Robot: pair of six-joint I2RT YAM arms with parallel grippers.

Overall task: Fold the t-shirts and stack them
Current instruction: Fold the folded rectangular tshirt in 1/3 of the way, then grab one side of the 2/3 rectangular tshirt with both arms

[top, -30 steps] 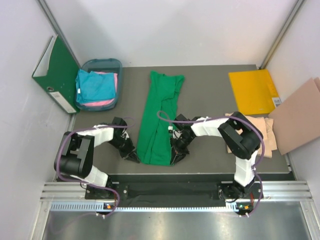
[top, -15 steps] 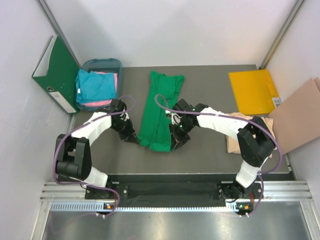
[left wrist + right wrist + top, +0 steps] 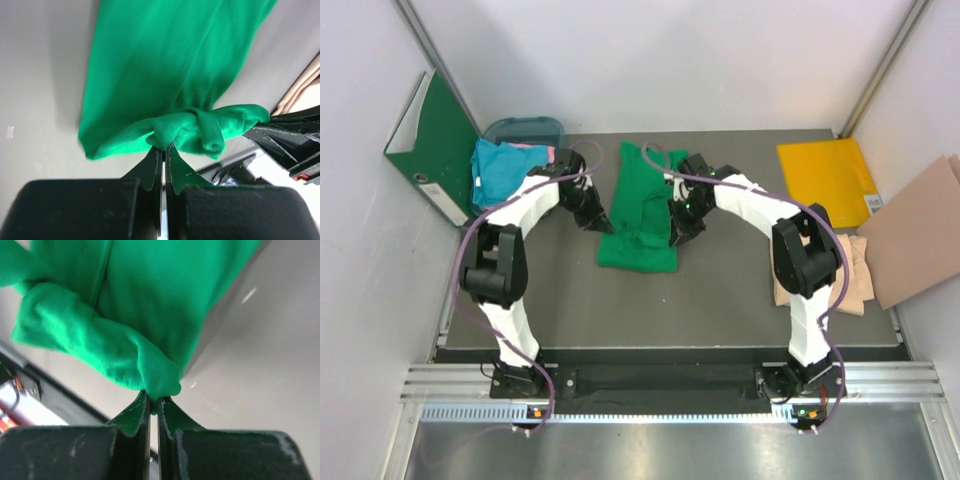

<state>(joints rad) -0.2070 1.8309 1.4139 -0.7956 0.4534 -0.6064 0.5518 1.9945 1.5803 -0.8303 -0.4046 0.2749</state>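
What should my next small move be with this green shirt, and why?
Probably carry both corners toward the shirt's far end before lowering them. The left tool and right tool are each shut on a hem corner of the green t-shirt, and the fold reaches only partway up it.

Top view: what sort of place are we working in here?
Likely a lab test cell, not a home: a grey table boxed in by plain white panels, an aluminium mounting rail along its near edge, and props like a green ring binder.
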